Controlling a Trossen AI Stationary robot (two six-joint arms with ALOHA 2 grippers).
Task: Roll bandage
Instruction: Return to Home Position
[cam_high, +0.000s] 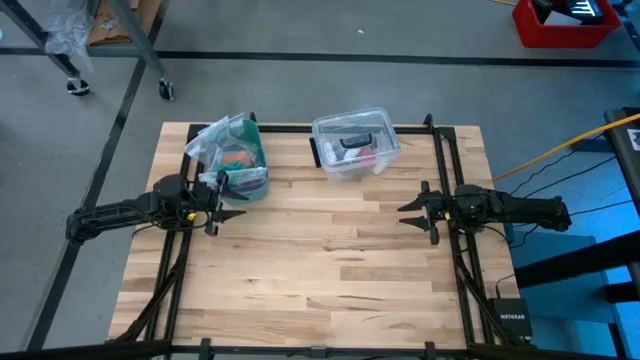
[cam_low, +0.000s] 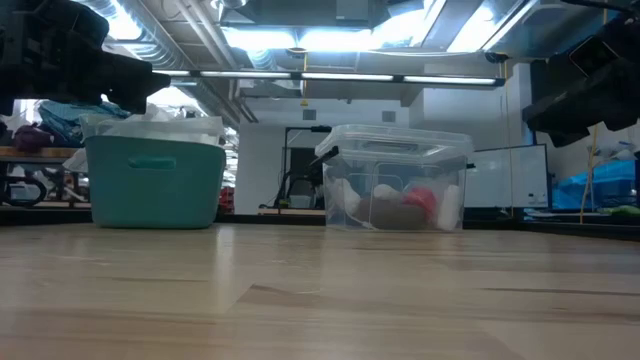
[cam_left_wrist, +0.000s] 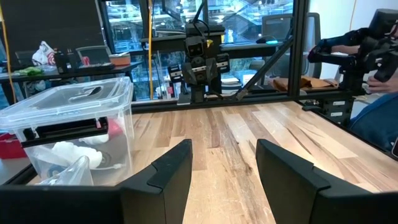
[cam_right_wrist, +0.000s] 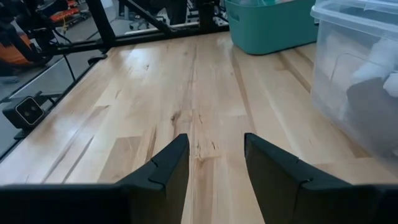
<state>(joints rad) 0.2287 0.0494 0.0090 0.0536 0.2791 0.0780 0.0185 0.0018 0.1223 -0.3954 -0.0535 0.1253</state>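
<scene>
White rolls that look like bandages show inside the clear lidded box. A teal bin (cam_high: 238, 160) lined with a clear plastic bag stands at the table's far left, with an orange item inside. My left gripper (cam_high: 228, 198) hovers open just in front of the bin, pointing level toward the table's right; in its wrist view (cam_left_wrist: 224, 168) nothing lies between the fingers. My right gripper (cam_high: 410, 213) hovers open at the table's right, tipped slightly down toward the left, with bare wood between its fingers (cam_right_wrist: 214, 162).
A clear lidded plastic box (cam_high: 355, 143) with dark, white and red items inside stands at the far middle. Black frame rails (cam_high: 452, 170) run along the table's left, right and far sides. Bare wood (cam_high: 320, 250) lies between the two grippers and toward the near edge.
</scene>
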